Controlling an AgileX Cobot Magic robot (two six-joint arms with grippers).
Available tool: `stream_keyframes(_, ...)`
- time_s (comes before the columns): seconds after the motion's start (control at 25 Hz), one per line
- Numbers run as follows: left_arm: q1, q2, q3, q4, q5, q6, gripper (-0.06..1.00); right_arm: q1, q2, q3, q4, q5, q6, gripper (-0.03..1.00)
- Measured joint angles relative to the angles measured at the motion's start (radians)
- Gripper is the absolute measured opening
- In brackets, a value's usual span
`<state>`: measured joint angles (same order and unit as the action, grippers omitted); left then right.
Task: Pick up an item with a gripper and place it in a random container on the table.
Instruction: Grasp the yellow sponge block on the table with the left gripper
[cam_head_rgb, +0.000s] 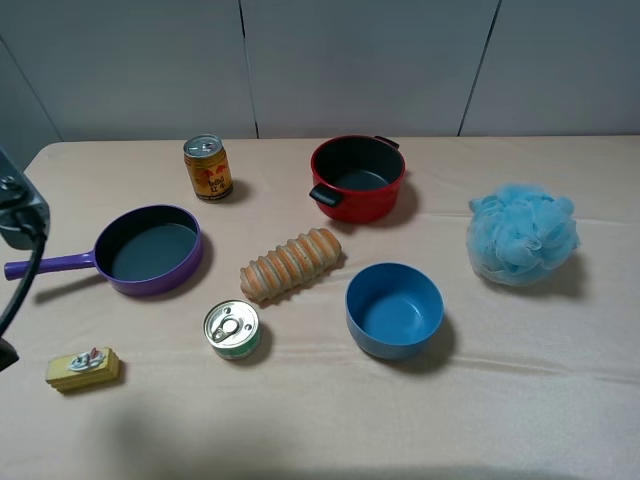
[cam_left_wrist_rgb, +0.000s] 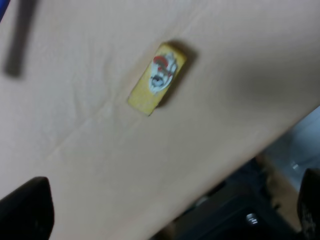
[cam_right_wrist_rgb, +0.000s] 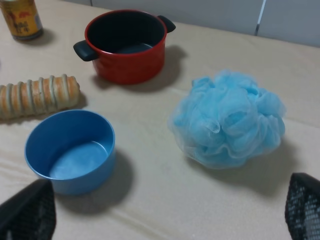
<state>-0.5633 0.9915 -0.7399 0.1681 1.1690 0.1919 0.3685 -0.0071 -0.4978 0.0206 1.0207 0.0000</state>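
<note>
The item, a small yellow block (cam_head_rgb: 82, 368) with a grey-white and red topping, lies near the table's front left corner. In the left wrist view the item (cam_left_wrist_rgb: 157, 77) rests alone on the cloth, ahead of my left gripper (cam_left_wrist_rgb: 170, 202), which is open wide and apart from it, with one finger (cam_left_wrist_rgb: 25, 210) at each lower corner. The container, a plain blue bowl (cam_head_rgb: 394, 308), stands empty right of centre. My right gripper (cam_right_wrist_rgb: 165, 210) is open with nothing in it, short of the bowl (cam_right_wrist_rgb: 70, 150). Only part of the left arm (cam_head_rgb: 18, 210) shows in the high view.
A purple frying pan (cam_head_rgb: 150, 250), a ridged bread loaf (cam_head_rgb: 290, 263), a green-labelled tin (cam_head_rgb: 232, 329), a drink can (cam_head_rgb: 207, 167), a red pot (cam_head_rgb: 357, 178) and a blue mesh sponge (cam_head_rgb: 522, 233) sit on the beige table (cam_head_rgb: 500, 420). The table's edge (cam_left_wrist_rgb: 240, 165) runs close to the item.
</note>
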Motion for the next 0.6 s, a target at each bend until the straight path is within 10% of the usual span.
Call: stream_keyframes(0.6,-0.021,0.056,0.000,0.041,-0.071,0.166,0.99,0.000,0.000,0.000,0.000,0.000,0.000,0.69)
